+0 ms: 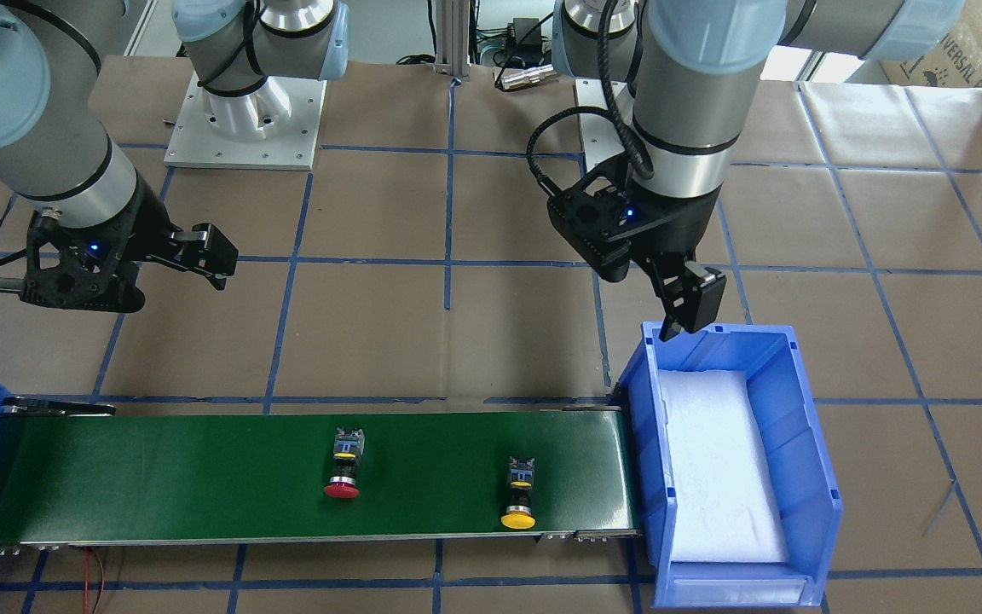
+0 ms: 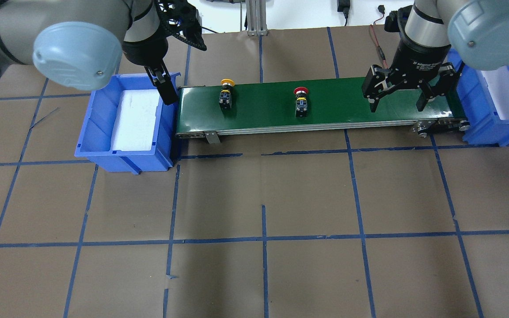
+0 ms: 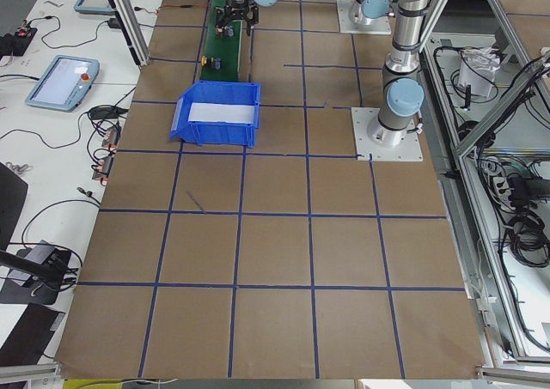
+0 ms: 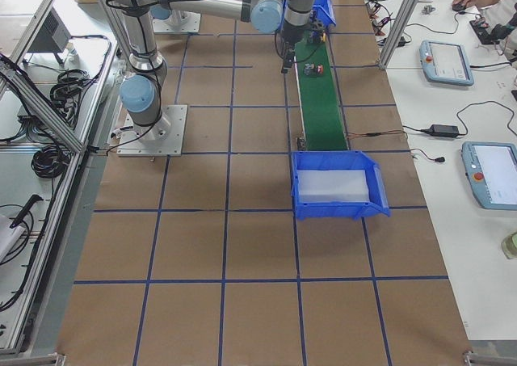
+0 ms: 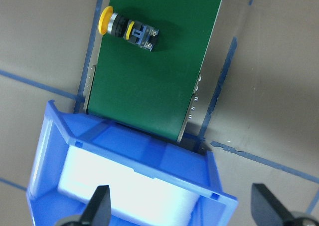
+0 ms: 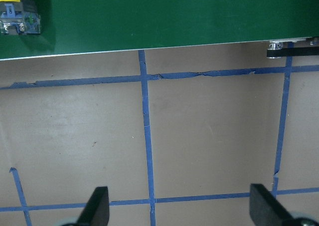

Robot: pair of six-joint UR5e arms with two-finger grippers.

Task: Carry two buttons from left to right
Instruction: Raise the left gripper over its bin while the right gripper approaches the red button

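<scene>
Green belt (image 1: 201, 477) runs between two blue bins, each end close against a bin wall. Yellow button (image 1: 518, 499) lies on its side near the left bin (image 1: 806, 409). Red button (image 1: 344, 465) lies mid-belt, well apart from it. Each bin holds a white pad (image 1: 713, 469). Left gripper (image 1: 691, 307) hangs over the left bin's rim, jaws spread wide. Right gripper (image 2: 398, 99) is likewise spread, near the right bin (image 2: 480, 119).

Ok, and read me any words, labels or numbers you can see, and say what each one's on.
"Adaptive Gripper": on the right gripper body, overhead view; print beside it is too small to read.
"UNIVERSAL R", cut off at the frame edge: on the cardboard box, front-facing view.
Red button, yellow button: any markings are too small to read.
</scene>
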